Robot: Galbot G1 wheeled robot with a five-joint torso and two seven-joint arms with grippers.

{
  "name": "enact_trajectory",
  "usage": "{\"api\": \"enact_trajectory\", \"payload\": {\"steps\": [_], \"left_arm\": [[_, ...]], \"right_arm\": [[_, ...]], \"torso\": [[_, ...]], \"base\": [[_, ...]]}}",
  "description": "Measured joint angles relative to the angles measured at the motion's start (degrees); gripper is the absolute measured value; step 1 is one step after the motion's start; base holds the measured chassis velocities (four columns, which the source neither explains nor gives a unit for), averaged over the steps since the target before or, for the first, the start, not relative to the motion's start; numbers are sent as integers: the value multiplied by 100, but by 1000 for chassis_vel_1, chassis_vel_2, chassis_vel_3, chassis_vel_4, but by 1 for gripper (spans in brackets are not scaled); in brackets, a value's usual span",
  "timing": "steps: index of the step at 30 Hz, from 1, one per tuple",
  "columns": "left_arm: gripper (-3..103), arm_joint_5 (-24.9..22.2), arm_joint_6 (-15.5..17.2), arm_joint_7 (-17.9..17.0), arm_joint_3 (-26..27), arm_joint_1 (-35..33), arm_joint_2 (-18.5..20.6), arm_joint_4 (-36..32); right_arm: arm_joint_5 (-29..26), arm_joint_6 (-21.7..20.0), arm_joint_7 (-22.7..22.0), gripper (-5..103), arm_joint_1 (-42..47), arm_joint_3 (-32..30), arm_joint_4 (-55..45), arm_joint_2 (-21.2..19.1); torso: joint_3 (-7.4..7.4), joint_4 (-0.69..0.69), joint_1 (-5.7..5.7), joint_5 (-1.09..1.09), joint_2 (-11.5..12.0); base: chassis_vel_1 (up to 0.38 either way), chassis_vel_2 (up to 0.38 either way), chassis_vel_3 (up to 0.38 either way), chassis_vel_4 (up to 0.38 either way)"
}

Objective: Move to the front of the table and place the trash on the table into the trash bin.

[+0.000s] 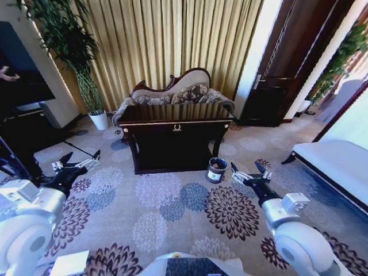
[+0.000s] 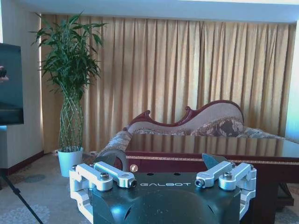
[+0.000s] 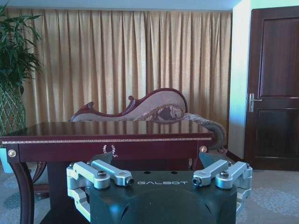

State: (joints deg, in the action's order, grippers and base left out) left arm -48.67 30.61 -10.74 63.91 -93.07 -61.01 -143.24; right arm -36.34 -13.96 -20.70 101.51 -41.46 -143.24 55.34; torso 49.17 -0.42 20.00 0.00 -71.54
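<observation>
The carpet (image 1: 172, 213), patterned with big flowers, covers the floor, and gold curtains (image 1: 167, 40) hang along the far wall. A dark door (image 1: 287, 63) stands to the right of them, and a white bench (image 1: 333, 164) sits at the right edge of the head view. Before the curtains is a curved sofa (image 1: 178, 92), and just in front of it stands the table (image 1: 175, 141), dark and glossy with gold trim and a gold pull in the middle of its front. Its surface reflects the curtains; from these views no trash can be made out on it. A tall plant (image 1: 72, 46) in a white pot (image 1: 99, 119) stands to the left of the sofa.

The bin (image 1: 217, 170), small, round and dark with a white label, rests on the carpet at the table's right front corner, just beside the leg.

Both arms are held forward, at about the height of the tabletop, well apart from the table. The left end effector (image 1: 77, 163) hovers to the left of the table front with its fingers spread apart and nothing between them. The right end effector (image 1: 248, 171) hovers near the bin, just to its right, fingers likewise apart and empty.
</observation>
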Motion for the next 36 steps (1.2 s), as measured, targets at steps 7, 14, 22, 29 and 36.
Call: {"api": "enact_trajectory", "payload": {"steps": [7, 14, 22, 29, 36], "left_arm": [[100, 2, -37, 33, 88, -69, -41, 1], [100, 17, -95, 75, 110, -122, -97, 0], [100, 23, -106, 89, 145, -138, -108, 0], [100, 23, -138, 107, 219, -181, -125, 0], [100, 28, -225, 109, 205, -176, -129, 0]], "right_arm": [[145, 15, -1, 100, -5, 13, 1, 25], [206, 153, -9, 100, 51, 6, 1, 65], [208, 207, -9, 100, 63, -20, 1, 63], [246, 204, -10, 100, 70, 3, 1, 72], [298, 194, -10, 100, 64, 12, 1, 55]], "torso": [[3, -1, 9, 0, 5], [0, -1, 2, -1, 1], [1, -1, 3, 0, 2], [0, -1, 3, -1, 2], [1, -1, 3, -1, 1]], "base": [[0, 0, 0, 0], [0, 0, 0, 0], [0, 0, 0, 0], [0, 0, 0, 0], [0, 0, 0, 0]]}}
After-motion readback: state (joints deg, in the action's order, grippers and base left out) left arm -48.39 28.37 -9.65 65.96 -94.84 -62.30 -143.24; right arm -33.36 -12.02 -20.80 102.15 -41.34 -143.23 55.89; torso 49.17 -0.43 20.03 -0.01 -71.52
